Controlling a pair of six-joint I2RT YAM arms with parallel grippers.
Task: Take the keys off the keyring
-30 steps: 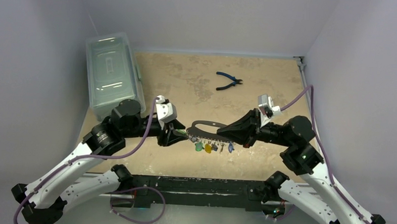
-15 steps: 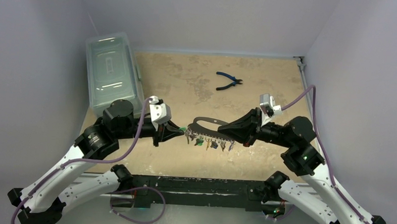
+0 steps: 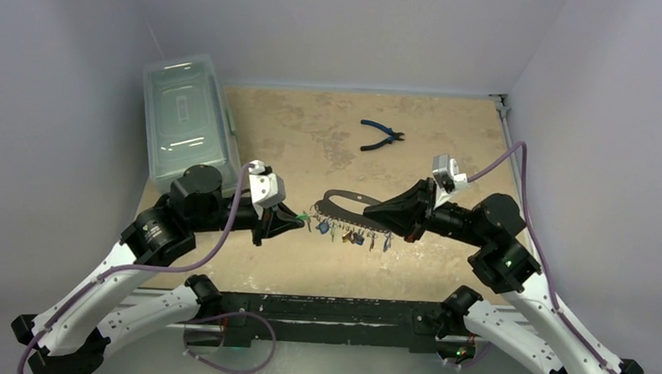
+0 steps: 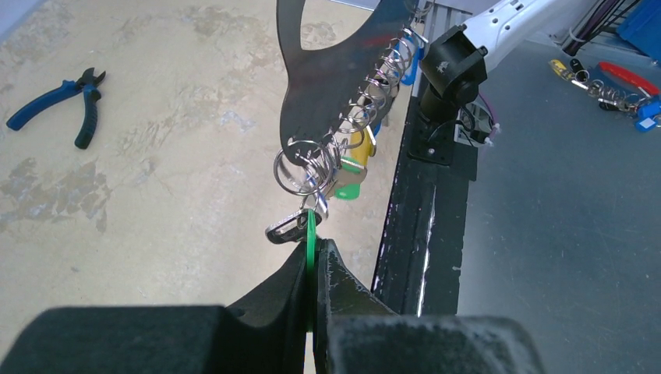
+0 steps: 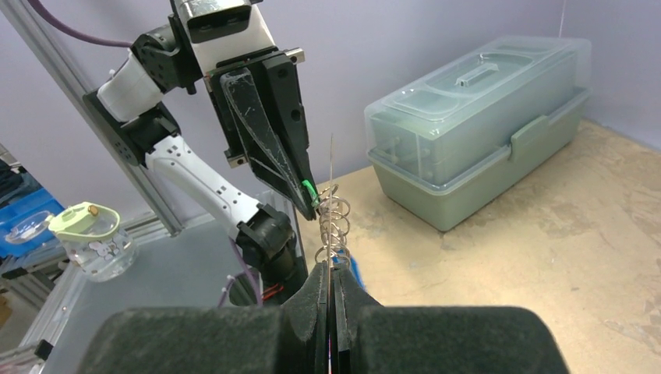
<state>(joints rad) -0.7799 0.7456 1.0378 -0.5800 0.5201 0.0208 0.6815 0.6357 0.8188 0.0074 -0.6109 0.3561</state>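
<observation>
Keyring: the keyring (image 3: pixel 350 203) is held up off the table (image 3: pixel 313 144), just toward 6 o'clock of the table's middle, and is spanned between the two grippers.
Keys: the keys (image 3: pixel 348 233) are hung in a row from small split rings along the keyring's 6 o'clock edge. Yellow and green heads can be made out in the left wrist view.
Left gripper: the left gripper (image 4: pixel 314 249) is pressed together on the green key (image 4: pixel 312 232), which is pinched edge-on at the keyring's 9 o'clock end.
Right gripper: the right gripper (image 5: pixel 330 273) is clamped flat on the keyring's thin rim at its 3 o'clock end.
Risk, slip: the thin green head could be pulled out of the left pinch if it is drawn away faster than its split ring can be worked open.
Risk, twist: the keyring could be rotated or dragged out of the right grip, since only a narrow rim is held.
Risk, tangle: neighbouring rings are crowded against the green key's ring and could be snagged and dragged along with it.
Risk, drop: a freed key could be dropped over the table's 6 o'clock edge, which lies close by.
Bystanders: the pliers (image 3: pixel 382 136) at 1 o'clock and the clear box (image 3: pixel 187 126) at 10 o'clock are well apart from the work.
Writing: no brand, label or lettering can be read on any item.
</observation>
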